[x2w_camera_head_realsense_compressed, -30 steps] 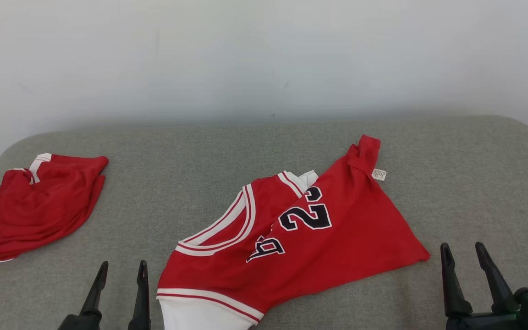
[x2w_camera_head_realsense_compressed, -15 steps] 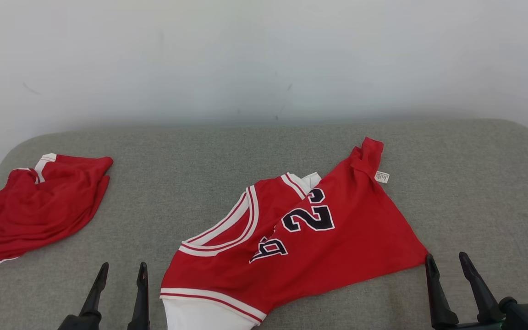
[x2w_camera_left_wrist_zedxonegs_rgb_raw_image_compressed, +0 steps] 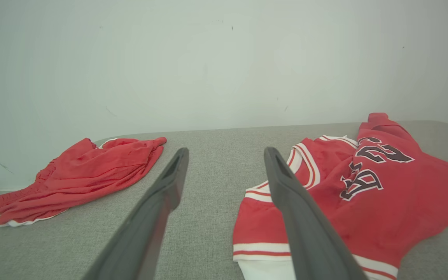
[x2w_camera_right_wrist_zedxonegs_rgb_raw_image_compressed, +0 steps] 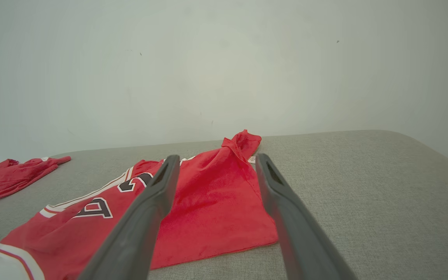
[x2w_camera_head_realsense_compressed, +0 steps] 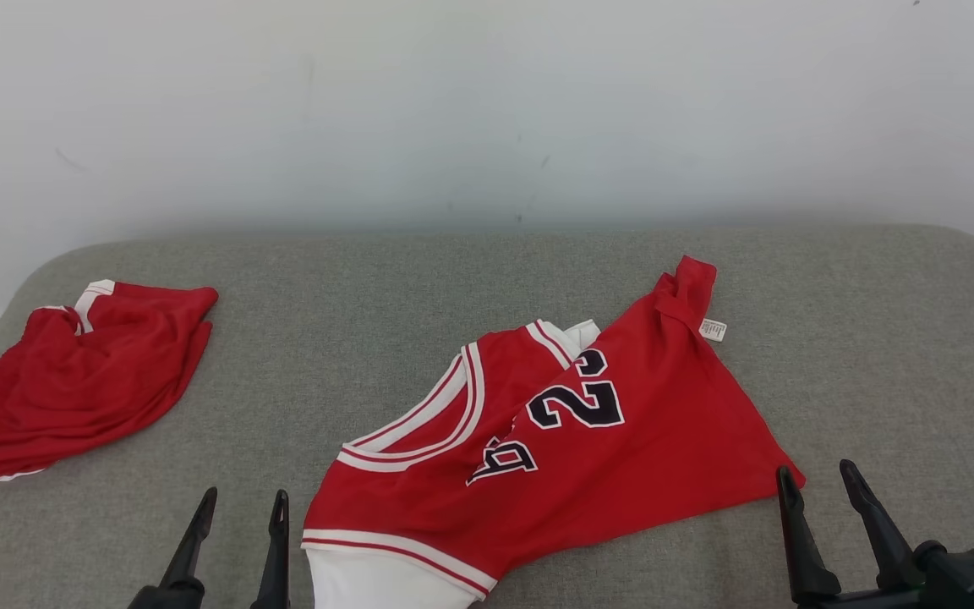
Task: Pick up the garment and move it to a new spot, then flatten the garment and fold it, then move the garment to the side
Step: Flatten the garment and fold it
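now: crumpled red basketball jersey with white trim and dark numerals (x2w_camera_head_realsense_compressed: 622,457), mid-front on grey upholstered surface (x2w_camera_head_realsense_compressed: 369,338). right gripper (x2w_camera_head_realsense_compressed: 814,468), jaws spread, empty, newly drawn in beside jersey's near right corner. left gripper (x2w_camera_head_realsense_compressed: 246,492) spread, empty. pickup probably imminent.

The garment (x2w_camera_head_realsense_compressed: 648,457), lying between the black left gripper (x2w_camera_head_realsense_compressed: 246,492) and the black right gripper (x2w_camera_head_realsense_compressed: 814,467), is red with white-and-red striped trim and black digits outlined in white. Well to the left of the left gripper, another cloth (x2w_camera_head_realsense_compressed: 81,381) is red with white edges. The padded surface (x2w_camera_head_realsense_compressed: 352,296) is grey.
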Tool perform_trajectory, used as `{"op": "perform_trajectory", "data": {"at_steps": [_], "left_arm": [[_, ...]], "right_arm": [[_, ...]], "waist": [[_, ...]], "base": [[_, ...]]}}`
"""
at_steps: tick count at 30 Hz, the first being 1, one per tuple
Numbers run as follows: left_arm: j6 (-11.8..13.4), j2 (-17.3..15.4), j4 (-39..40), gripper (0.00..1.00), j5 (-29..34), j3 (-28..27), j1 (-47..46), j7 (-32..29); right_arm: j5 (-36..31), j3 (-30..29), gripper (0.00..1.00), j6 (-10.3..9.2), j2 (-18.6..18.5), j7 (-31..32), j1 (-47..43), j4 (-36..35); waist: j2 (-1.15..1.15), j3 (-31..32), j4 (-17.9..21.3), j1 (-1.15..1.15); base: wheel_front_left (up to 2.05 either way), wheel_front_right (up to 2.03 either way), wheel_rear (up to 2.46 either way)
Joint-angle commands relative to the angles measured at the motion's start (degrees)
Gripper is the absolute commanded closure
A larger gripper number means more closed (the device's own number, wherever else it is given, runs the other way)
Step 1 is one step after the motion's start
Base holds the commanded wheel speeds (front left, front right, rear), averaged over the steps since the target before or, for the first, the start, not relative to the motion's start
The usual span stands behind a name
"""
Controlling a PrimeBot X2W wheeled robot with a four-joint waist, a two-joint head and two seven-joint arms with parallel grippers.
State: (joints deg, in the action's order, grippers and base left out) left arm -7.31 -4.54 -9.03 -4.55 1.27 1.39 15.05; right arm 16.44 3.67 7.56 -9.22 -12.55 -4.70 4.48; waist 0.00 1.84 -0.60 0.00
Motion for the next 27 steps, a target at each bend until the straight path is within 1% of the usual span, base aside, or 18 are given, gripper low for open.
{"op": "perform_trajectory", "data": {"at_steps": [1, 13, 17, 23, 27], "left_arm": [[0.1, 0.0, 0.2, 0.00, 0.6, 0.1, 0.9, 0.2], [0.2, -0.3, 0.2, 0.00, 0.5, 0.3, 1.0, 0.2], [0.2, -0.2, -0.4, 0.00, 0.0, 0.6, 1.1, 0.2], [0.1, -0.4, -4.6, 0.00, -0.6, 1.6, 1.0, 0.2], [0.0, -0.6, -8.9, 0.00, -1.2, 2.8, 0.7, 0.2]], "right_arm": [[-0.4, -0.2, 0.00, -0.15, -0.1, 0.2, -0.6, -0.2], [0.2, -0.2, 0.00, -0.15, 0.1, 0.1, -0.6, 0.6], [1.1, -0.5, 0.00, -0.15, 0.1, -0.4, -0.3, 1.9], [0.9, -1.1, 0.00, -0.15, -1.0, -1.1, 1.4, 5.7], [1.2, -1.3, 0.00, -0.15, -2.3, -1.0, 3.8, 10.0]], "waist": [[0.00, 0.0, 0.0, 0.00], [0.00, -0.1, 0.0, 0.00], [0.00, -0.2, 0.0, 0.00], [0.00, -0.7, -0.2, 0.00], [0.00, -1.4, -0.4, 0.00]], "base": [[0.00, 0.00, 0.00], [0.00, 0.00, 0.00], [0.00, 0.00, 0.00], [0.00, 0.00, 0.00], [0.00, 0.00, 0.00]]}}
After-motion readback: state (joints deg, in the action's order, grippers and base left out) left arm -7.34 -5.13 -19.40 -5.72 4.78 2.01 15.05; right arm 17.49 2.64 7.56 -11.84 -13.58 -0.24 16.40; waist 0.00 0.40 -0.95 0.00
